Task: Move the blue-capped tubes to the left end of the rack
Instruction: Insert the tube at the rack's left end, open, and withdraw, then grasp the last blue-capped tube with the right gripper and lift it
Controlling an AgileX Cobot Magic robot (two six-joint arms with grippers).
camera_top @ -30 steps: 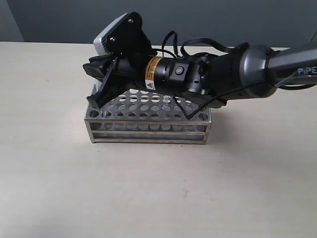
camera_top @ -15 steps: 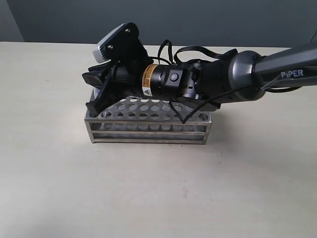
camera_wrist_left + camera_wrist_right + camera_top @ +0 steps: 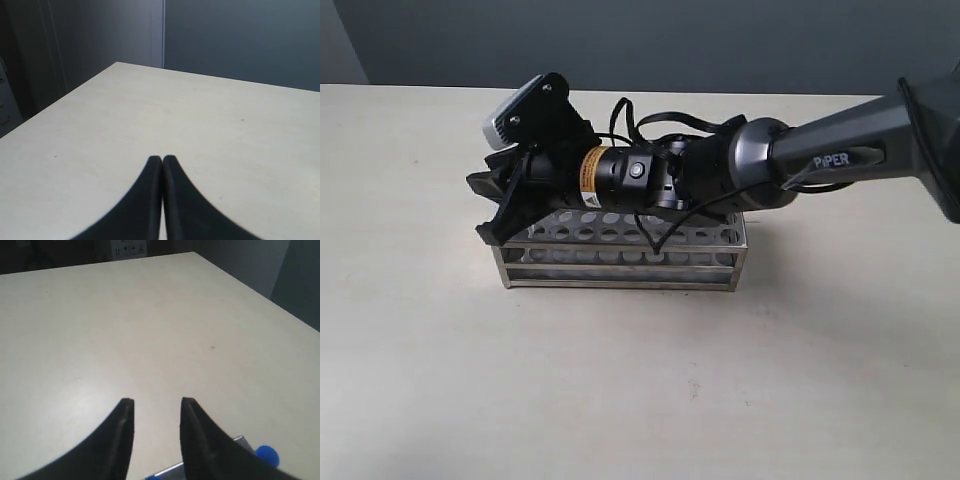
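Observation:
The silver rack (image 3: 620,262) stands mid-table, its punched top plate partly covered by my right arm. My right gripper (image 3: 482,208) reaches across the rack and hangs open just past its left end, with nothing between the fingers. In the right wrist view the open gripper (image 3: 157,402) looks out over bare table. One blue-capped tube (image 3: 266,454) shows beside a finger, at a sliver of rack edge (image 3: 239,439). No blue caps show in the exterior view, where the arm hides them. My left gripper (image 3: 162,159) is shut and empty above plain table, and is outside the exterior view.
The beige table (image 3: 620,390) stretches around the rack, ending at a dark wall (image 3: 720,40) behind. The right arm's black cables (image 3: 660,110) loop above the rack's back side.
My right arm has slid leftward along the rack and dipped slightly. Its open gripper went from above the rack's left part to just beyond the left end.

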